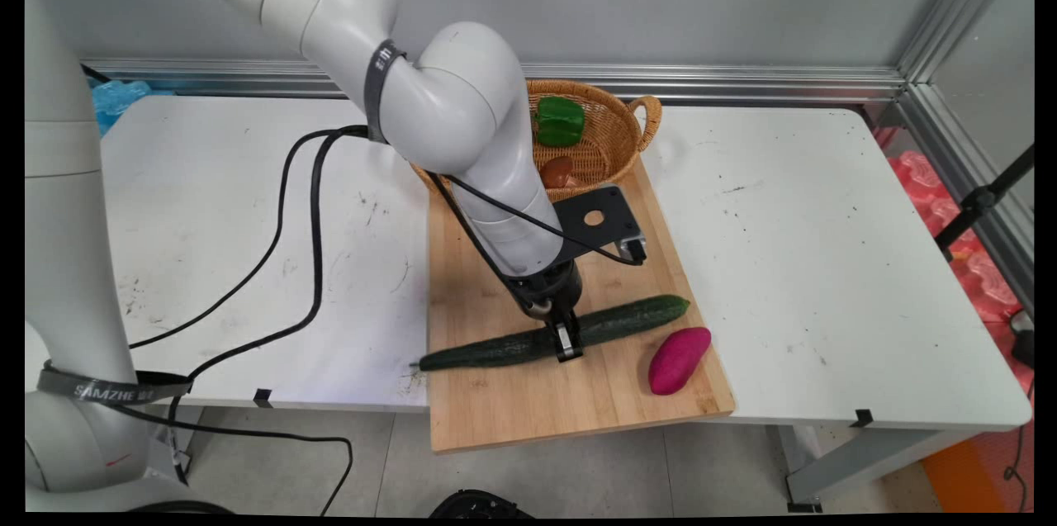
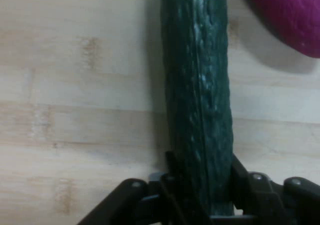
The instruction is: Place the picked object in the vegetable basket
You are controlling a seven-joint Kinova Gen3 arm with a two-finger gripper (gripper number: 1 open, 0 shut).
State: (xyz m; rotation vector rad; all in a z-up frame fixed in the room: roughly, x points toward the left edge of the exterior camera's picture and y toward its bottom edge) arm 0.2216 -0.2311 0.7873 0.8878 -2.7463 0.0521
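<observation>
A long dark green cucumber (image 1: 553, 334) lies across the wooden cutting board (image 1: 570, 402). My gripper (image 1: 566, 342) is down at its middle, fingers on either side and shut on it. In the hand view the cucumber (image 2: 199, 95) runs up from between the black fingers (image 2: 172, 185), which press its sides. A purple sweet potato (image 1: 678, 359) lies on the board just right of the cucumber's far end, and it shows in the hand view's top right corner as the sweet potato (image 2: 290, 15).
A wicker basket (image 1: 615, 138) stands at the board's far end, holding a green pepper (image 1: 559, 120) and a brown item (image 1: 557, 172). Black cables (image 1: 314, 245) hang from the arm over the table's left half. The white table (image 1: 826, 262) extends to the right.
</observation>
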